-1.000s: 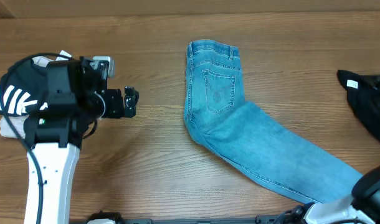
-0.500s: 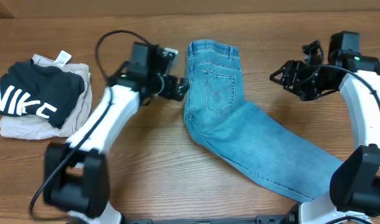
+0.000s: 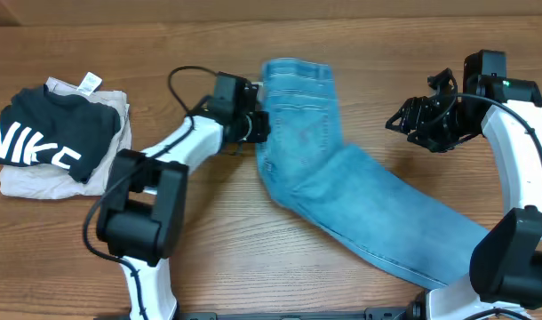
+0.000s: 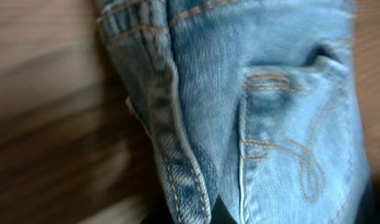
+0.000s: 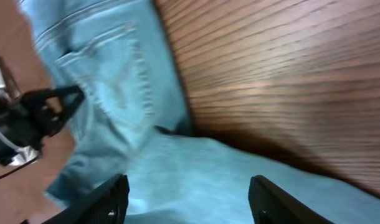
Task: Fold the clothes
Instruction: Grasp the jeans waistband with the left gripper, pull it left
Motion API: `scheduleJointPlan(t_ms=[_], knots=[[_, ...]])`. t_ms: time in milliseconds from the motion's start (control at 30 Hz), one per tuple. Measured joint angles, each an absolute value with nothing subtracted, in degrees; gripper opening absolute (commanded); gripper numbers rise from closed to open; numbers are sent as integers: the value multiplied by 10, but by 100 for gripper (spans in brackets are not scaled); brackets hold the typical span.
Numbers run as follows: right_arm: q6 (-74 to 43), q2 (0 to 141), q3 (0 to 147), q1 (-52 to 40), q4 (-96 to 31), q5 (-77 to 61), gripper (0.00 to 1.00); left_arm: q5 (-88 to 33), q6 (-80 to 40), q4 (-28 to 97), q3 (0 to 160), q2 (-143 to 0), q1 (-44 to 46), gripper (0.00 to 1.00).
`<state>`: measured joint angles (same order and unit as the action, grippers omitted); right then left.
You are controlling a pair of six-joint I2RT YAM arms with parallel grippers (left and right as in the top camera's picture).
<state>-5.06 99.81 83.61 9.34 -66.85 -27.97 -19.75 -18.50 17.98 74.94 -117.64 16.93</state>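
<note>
1. Far left: black NIKE-lettered top, folded and stacked on a beige garment. Set well apart on the brown wood-grain desk, presumably as finished work.
2. Left of centre: left gripper, jaws together, clamped on the side seam of the light-blue denim jeans near the waistband. Probably gripped there to lift or drag that edge into a fold.
3. Centre: jeans lying flat, back pocket up, waistband at the far side, legs trailing toward the near right corner. Not yet folded across.
4. Right: right gripper, jaws apart and empty, hovering over bare desk beside the jeans. Likely poised to take the opposite edge.
</note>
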Motion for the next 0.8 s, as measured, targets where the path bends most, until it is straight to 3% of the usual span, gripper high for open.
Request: scheduleJointPlan(t_ms=[133,267,500,633,733,800], knots=[[-56,998,836,93,-696,-237,72,-80,-258,288,750,-1119,81,4],[-81,998,836,93,-719,-184,70,19,-283,350,751,-1050,-14,4],[-107,999,732,93,-699,-149,70,69,-263,388,751,-1021,-11,4],[-118,1000,611,93,-655,-154,56,76,-254,393,751,-1021,-11,4],[-130,1000,569,93,-616,-160,37,78,-248,393,751,-1021,-11,4],[-139,1000,552,93,-588,-161,16,78,-238,393,751,-1021,-11,4]])
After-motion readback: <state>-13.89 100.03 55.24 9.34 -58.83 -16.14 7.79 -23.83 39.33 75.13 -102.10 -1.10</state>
